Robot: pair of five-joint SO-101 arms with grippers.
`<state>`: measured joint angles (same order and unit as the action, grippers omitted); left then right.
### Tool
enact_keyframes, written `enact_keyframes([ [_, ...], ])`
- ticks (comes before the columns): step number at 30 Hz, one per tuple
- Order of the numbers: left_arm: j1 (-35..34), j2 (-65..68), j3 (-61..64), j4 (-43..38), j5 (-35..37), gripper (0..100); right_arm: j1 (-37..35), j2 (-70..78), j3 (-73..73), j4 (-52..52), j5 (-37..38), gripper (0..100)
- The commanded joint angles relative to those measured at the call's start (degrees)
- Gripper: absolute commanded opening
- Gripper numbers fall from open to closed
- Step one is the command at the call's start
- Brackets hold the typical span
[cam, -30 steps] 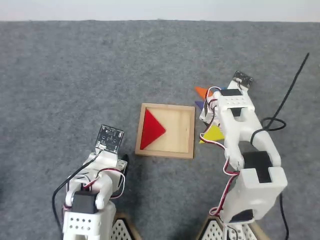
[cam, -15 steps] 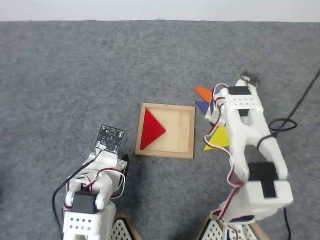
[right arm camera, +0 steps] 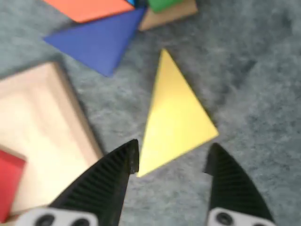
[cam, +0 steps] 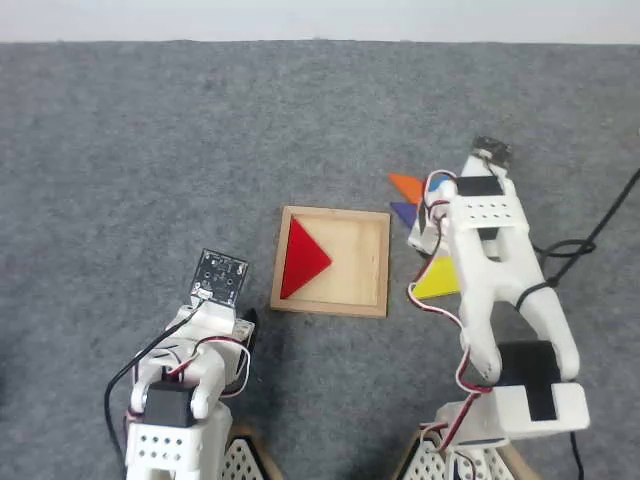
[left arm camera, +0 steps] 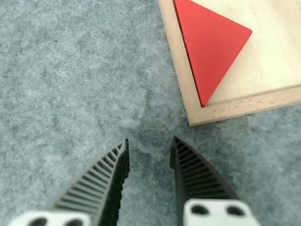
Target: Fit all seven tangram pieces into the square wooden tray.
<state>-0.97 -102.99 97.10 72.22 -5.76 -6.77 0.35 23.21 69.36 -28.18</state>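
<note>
Tray (cam: 329,308): pale wood
In it: red triangle (cam: 300,258)
Beside it: yellow triangle (right arm camera: 175,117), blue triangle (right arm camera: 99,42), orange piece (right arm camera: 89,7), green piece (right arm camera: 162,4)
Carpet (cam: 150,150): grey, speckled
Fingers (left arm camera: 108,179): black, ridged

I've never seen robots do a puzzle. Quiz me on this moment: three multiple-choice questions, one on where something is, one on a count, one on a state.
1. Where does the yellow triangle lie?
A. On the grey carpet, beside the wooden tray
B. Inside the tray
C. Held up off the table

2. How many pieces lie inside the tray?
A. Seven
B. One
C. Three

3. How is the left gripper?
A. Shut on a piece
B. Shut on the tray's rim
C. Open, holding nothing

Answers:
1 A: the yellow triangle rests flat on the carpet outside the tray's rim.
2 B: the red triangle is the one piece in the tray.
3 C: its fingers stand apart, with bare carpet between them.
</note>
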Motion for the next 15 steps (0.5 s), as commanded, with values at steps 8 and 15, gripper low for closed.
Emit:
enact_keyframes([
  [8,-0.3,-1.1,-0.6,0.2,0.4,14,1.3,-3.6,5.0,-8.5,1.1,26.4],
  [15,-0.3,-1.1,-0.6,0.2,0.4,14,1.3,-1.9,5.5,-11.3,1.2,26.2],
])
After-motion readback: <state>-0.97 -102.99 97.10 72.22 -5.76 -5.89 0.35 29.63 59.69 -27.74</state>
